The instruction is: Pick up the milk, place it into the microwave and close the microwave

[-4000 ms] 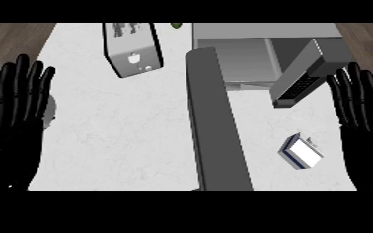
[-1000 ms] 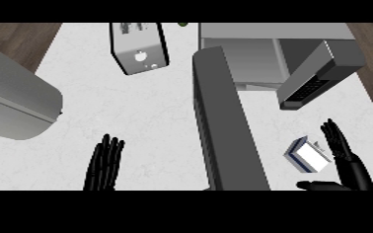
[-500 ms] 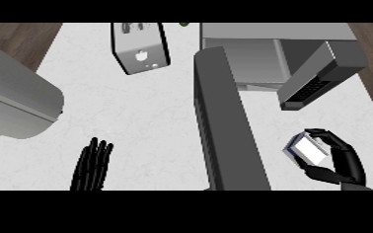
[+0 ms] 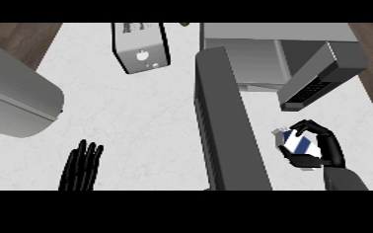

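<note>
Milk: the small blue-and-white milk carton (image 4: pixel 297 143) was seen low at the right of the pale surface (image 4: pixel 138 113), just right of the open microwave door (image 4: pixel 227 123).
Right hand: the right hand (image 4: pixel 320 150) was curled round the carton, thumb and fingers closed on its sides; whether the carton had been lifted off the surface could not be told.
Left hand: the left hand (image 4: pixel 82 168) was shown at the lower left, fingers straight and together, nothing held.
Microwave: the microwave (image 4: pixel 280 54) was pictured at the upper right with its door swung wide and its grey cavity exposed.
Other items: a grey toaster-like appliance (image 4: pixel 142 47) was seen at the top centre, and a large grey rounded object (image 4: pixel 25 101) at the left edge.
Progress: the grasp was judged made; carrying the carton into the cavity, releasing it and shutting the door were judged not yet done.
</note>
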Robot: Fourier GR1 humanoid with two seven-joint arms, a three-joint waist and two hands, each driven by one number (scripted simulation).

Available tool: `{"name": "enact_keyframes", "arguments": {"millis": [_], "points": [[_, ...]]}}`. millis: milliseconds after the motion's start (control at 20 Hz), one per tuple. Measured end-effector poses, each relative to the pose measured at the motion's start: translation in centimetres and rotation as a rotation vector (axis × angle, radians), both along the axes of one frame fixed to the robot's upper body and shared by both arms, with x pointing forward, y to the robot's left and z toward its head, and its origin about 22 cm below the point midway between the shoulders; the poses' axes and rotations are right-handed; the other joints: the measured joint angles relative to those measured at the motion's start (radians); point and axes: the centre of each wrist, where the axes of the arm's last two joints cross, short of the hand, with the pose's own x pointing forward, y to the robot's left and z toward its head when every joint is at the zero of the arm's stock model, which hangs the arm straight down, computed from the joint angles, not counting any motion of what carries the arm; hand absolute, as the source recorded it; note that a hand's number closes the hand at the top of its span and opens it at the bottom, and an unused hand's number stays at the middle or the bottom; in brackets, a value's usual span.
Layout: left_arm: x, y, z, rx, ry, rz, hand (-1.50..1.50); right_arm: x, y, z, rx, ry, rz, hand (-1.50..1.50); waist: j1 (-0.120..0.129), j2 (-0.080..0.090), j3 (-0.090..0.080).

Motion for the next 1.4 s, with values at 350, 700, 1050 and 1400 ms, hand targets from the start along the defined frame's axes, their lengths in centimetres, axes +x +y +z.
{"name": "enact_keyframes", "arguments": {"millis": [350, 700, 1050, 1400], "points": [[-0.3, 0.1, 0.4, -0.009, -0.001, -0.002, -1.5, 2.6, 4.2, -0.2, 0.071, -0.067, 0.0, 1.5, 0.007, 0.005, 0.007], [-0.1, 1.9, -0.4, -0.009, 0.008, 0.013, -1.5, 4.0, 8.5, -0.4, 0.17, -0.105, 0.073, 1.5, -0.005, 0.002, 0.008], [-0.5, 2.6, -0.2, -0.017, 0.023, 0.027, -1.5, 5.6, 11.9, 0.9, 0.208, -0.172, 0.112, 1.5, -0.016, -0.003, 0.007], [-0.9, 3.5, -0.8, -0.012, 0.033, 0.032, -1.5, 8.2, 13.3, 4.0, 0.145, -0.23, 0.07, 1.5, -0.017, -0.003, 0.007]]}}
